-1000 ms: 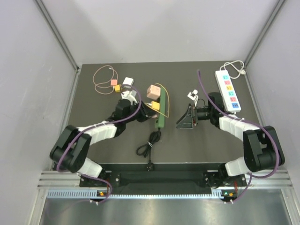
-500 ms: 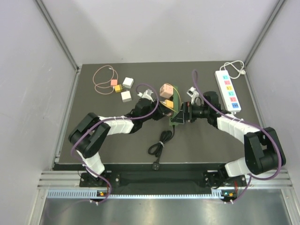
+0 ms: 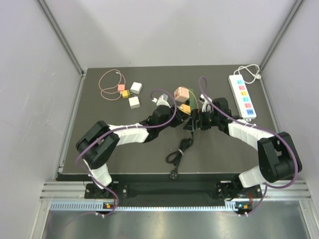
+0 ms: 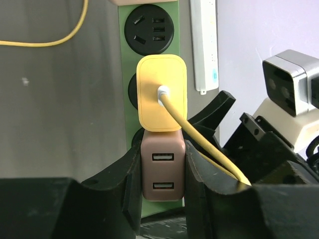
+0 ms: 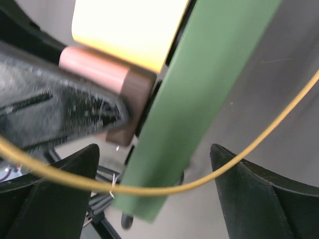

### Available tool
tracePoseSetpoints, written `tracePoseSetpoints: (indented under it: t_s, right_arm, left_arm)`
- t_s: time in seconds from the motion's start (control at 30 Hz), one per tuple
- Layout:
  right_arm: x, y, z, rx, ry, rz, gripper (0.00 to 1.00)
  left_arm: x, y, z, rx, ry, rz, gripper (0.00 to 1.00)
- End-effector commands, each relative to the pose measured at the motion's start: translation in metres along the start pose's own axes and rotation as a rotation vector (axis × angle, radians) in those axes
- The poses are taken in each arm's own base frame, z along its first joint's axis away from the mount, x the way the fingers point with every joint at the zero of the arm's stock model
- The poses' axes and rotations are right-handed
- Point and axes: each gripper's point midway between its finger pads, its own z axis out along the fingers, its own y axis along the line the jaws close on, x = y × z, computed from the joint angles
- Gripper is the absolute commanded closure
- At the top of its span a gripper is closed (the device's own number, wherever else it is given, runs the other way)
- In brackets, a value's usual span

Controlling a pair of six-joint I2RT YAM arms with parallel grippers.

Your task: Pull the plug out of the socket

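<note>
A green socket strip (image 4: 128, 59) carries a brown-pink USB plug (image 4: 163, 169) at its near end and a yellow plug (image 4: 161, 92) with a yellow cable just beyond it. My left gripper (image 4: 163, 165) is shut on the brown-pink plug, one finger on each side. In the right wrist view the same plug (image 5: 107, 82) sits in the green strip (image 5: 199, 99), whose end lies between the wide-open fingers of my right gripper (image 5: 154, 169) without touching them. From above, both grippers (image 3: 189, 120) meet at the strip in the middle of the table.
A larger pink plug (image 3: 181, 93) sits at the strip's far end. The strip's black cable (image 3: 179, 152) coils toward the front edge. A white power strip (image 3: 242, 96) lies at the back right. Small cubes (image 3: 133, 102) and a looped cable (image 3: 108, 79) lie at the back left.
My left gripper has carried the green strip rightward to the table's middle. The right gripper has moved down until its fingers straddle the strip's end, narrowing slightly.
</note>
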Motion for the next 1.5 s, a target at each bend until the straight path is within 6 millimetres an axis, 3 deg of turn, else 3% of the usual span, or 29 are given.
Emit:
tracePoseSetpoints:
  t_s: [0.0, 0.1, 0.2, 0.33, 0.4, 0.5, 0.73, 0.8, 0.83, 0.87, 1.03, 1.27, 1.47]
  right_arm:
    - [-0.025, 0.006, -0.003, 0.024, -0.073, -0.045, 0.13]
    - [-0.029, 0.001, -0.007, 0.043, -0.099, -0.032, 0.32]
    - [-0.028, -0.009, -0.008, 0.061, -0.092, -0.010, 0.62]
    - [-0.028, -0.027, -0.013, 0.062, -0.077, 0.049, 0.91]
    - [-0.027, -0.036, -0.014, 0.073, -0.071, 0.064, 0.98]
    - [-0.029, -0.052, -0.021, 0.109, -0.083, 0.086, 1.00]
    - [-0.044, -0.074, -0.044, 0.204, -0.166, 0.088, 1.00]
    - [-0.047, -0.075, -0.048, 0.222, -0.181, 0.071, 1.00]
    - [-0.048, -0.075, -0.050, 0.225, -0.185, 0.065, 1.00]
    - [-0.048, -0.076, -0.050, 0.230, -0.183, 0.063, 1.00]
    - [-0.046, -0.071, -0.049, 0.188, -0.149, 0.001, 1.00]
    - [-0.045, -0.067, -0.050, 0.142, -0.128, -0.046, 1.00]
    - [-0.049, -0.077, -0.056, 0.200, -0.169, -0.008, 1.00]
  left_arm:
    - [-0.028, -0.076, 0.002, 0.201, -0.123, -0.048, 1.00]
    - [-0.021, -0.078, 0.005, 0.203, -0.115, -0.065, 1.00]
    - [-0.017, -0.079, 0.007, 0.196, -0.115, -0.069, 1.00]
    - [-0.013, -0.077, 0.005, 0.168, -0.121, -0.075, 1.00]
    - [-0.012, -0.075, 0.004, 0.151, -0.117, -0.085, 1.00]
    - [-0.007, -0.068, 0.003, 0.102, -0.103, -0.101, 1.00]
    - [0.014, -0.079, 0.003, 0.083, 0.010, -0.124, 1.00]
    - [0.025, -0.085, 0.004, 0.105, 0.072, -0.057, 1.00]
    - [0.024, -0.102, 0.005, 0.126, 0.080, -0.014, 1.00]
    - [0.032, -0.085, 0.007, 0.049, 0.110, 0.076, 1.00]
    - [0.024, -0.075, 0.002, -0.016, 0.106, 0.123, 1.00]
    - [0.003, -0.088, -0.015, 0.075, 0.170, 0.032, 1.00]
    - [-0.005, -0.080, -0.021, -0.034, 0.031, -0.063, 1.00]
